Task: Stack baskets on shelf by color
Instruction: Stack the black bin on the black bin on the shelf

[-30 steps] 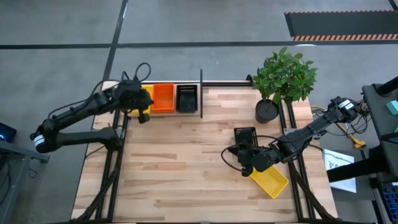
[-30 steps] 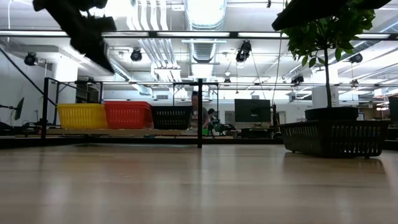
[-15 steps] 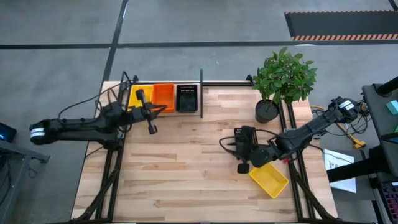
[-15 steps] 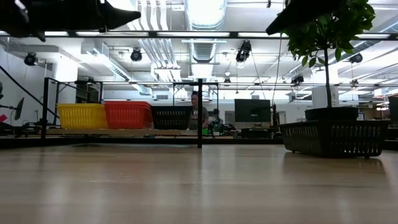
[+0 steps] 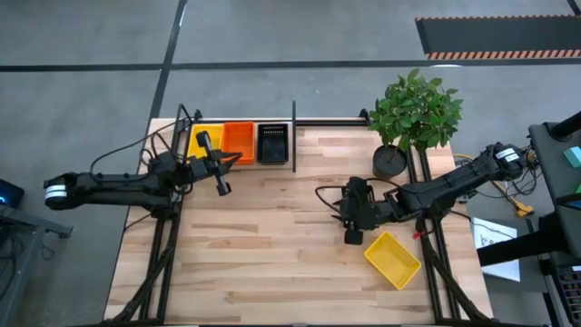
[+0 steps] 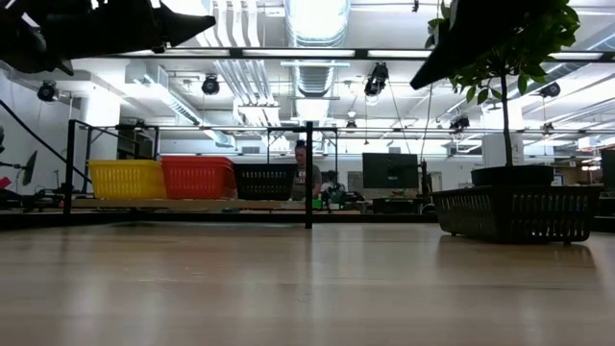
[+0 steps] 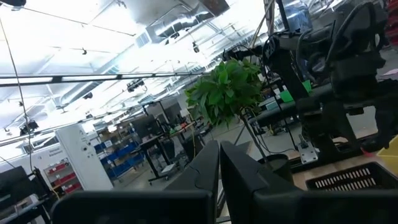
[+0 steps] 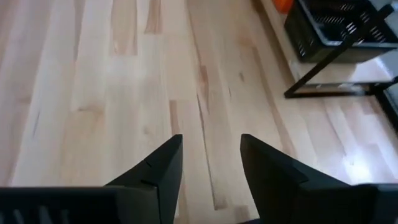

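Note:
On the shelf [image 5: 331, 121] at the far edge, left of its upright post [image 5: 293, 136], stand a yellow basket [image 5: 194, 141], an orange basket [image 5: 238, 143] and a black basket [image 5: 272, 143]. Another yellow basket [image 5: 392, 259] lies on the table at the near right. Just beyond it a black basket [image 6: 514, 211] rests on the table, mostly hidden under my right arm in the high view. My right gripper [image 8: 211, 168] is open and empty, hanging over bare boards left of these two. My left gripper [image 7: 219, 177] is shut and empty, in front of the shelf's left end.
A potted plant [image 5: 388, 162] stands at the far right, well to the right of the shelf. Cables loop off both wrists. Bare boards [image 5: 263, 245] stretch across the middle and near left of the table. A person [image 6: 304, 178] shows in the room beyond the table.
My left gripper has risen and tipped from pointing down to slightly above level. My right gripper has gone toward the far edge, uncovering the yellow basket on the table, which has stayed where it was.

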